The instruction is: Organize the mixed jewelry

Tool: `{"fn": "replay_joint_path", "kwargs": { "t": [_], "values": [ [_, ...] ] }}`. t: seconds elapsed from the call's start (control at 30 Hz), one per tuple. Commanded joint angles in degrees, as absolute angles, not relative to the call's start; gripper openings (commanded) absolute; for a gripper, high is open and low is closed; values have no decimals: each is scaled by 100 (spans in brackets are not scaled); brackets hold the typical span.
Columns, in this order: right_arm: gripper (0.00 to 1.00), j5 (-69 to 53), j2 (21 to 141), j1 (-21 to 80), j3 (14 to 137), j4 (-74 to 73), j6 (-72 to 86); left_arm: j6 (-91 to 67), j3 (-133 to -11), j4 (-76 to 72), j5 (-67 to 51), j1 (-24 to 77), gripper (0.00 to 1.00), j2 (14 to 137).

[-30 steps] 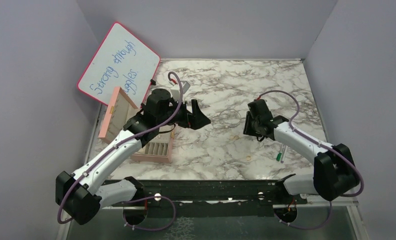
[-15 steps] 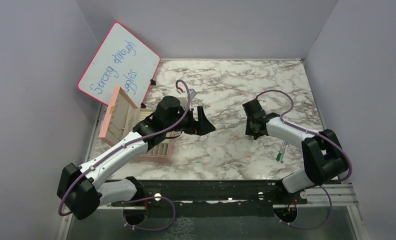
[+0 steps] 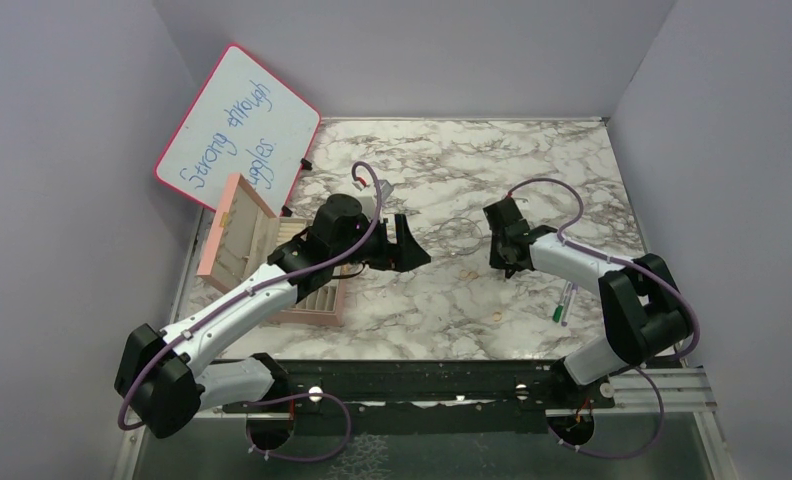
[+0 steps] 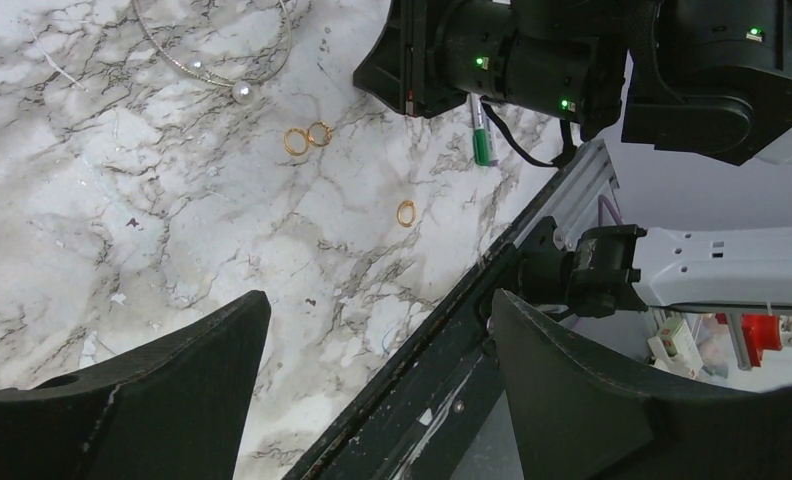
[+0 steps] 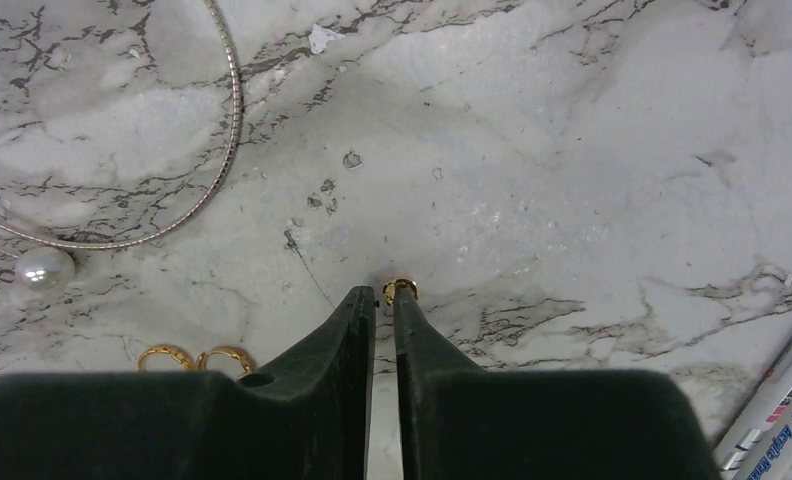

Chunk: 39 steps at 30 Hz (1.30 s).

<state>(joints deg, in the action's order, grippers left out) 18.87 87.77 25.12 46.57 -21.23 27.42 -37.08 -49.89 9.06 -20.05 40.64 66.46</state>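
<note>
The mixed jewelry lies loose on the marble. A tiny gold piece (image 5: 400, 288) sits right at the tip of my right gripper (image 5: 382, 292), whose fingers point down at the table with only a thin slit between them. Whether the piece is pinched I cannot tell. Two gold rings (image 5: 197, 357) (image 4: 307, 137) lie side by side just left of that gripper, and another ring (image 4: 405, 212) (image 3: 494, 316) lies nearer the front edge. My left gripper (image 4: 377, 300) (image 3: 409, 243) hangs wide open above the table with nothing in it.
A thin silver necklace (image 5: 227, 130) with a pearl (image 5: 44, 268) lies left of the right gripper. A green-and-white pen (image 3: 562, 303) lies by the right arm. The open pink compartmented box (image 3: 307, 300) stands under the left arm, and a whiteboard (image 3: 237, 125) leans at the back left.
The right gripper's fingers have drawn nearly together while that arm shifted slightly left with its elbow raised. The left arm sank a little and is still moving slowly.
</note>
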Motion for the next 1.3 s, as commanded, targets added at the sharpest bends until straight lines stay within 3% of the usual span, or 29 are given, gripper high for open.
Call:
{"fn": "replay_joint_path", "kwargs": {
  "t": [0.0, 0.5, 0.73, 0.87, 1.07, 1.13, 1.27],
  "values": [
    [16, 2118, 8794, 2525, 4765, -1817, 2648, -3761, -4880, 755, -1898, 4097, 82, 6655],
    [13, 2221, 8894, 2519, 4757, -1801, 2654, -3771, -4852, 756, -1894, 4111, 81, 6706],
    [2, 2178, 8893, 2514, 4759, -1801, 2654, -3771, -4843, 771, -1870, 4110, 81, 6671],
    [1, 2027, 8724, 2514, 4744, -1816, 2672, -3764, -4836, 772, -1859, 4112, 81, 6671],
    [1, 902, 8158, 2501, 4908, -1988, 2799, -3659, -4879, 787, -1776, 4111, 87, 6680],
    [1, 236, 7981, 2475, 5008, -2045, 2943, -3551, -4923, 788, -1719, 4113, 97, 6683],
    [1, -1369, 7811, 2427, 5214, -2051, 3403, -3250, -5021, 708, -1553, 4116, 99, 6656]
  ]
}}
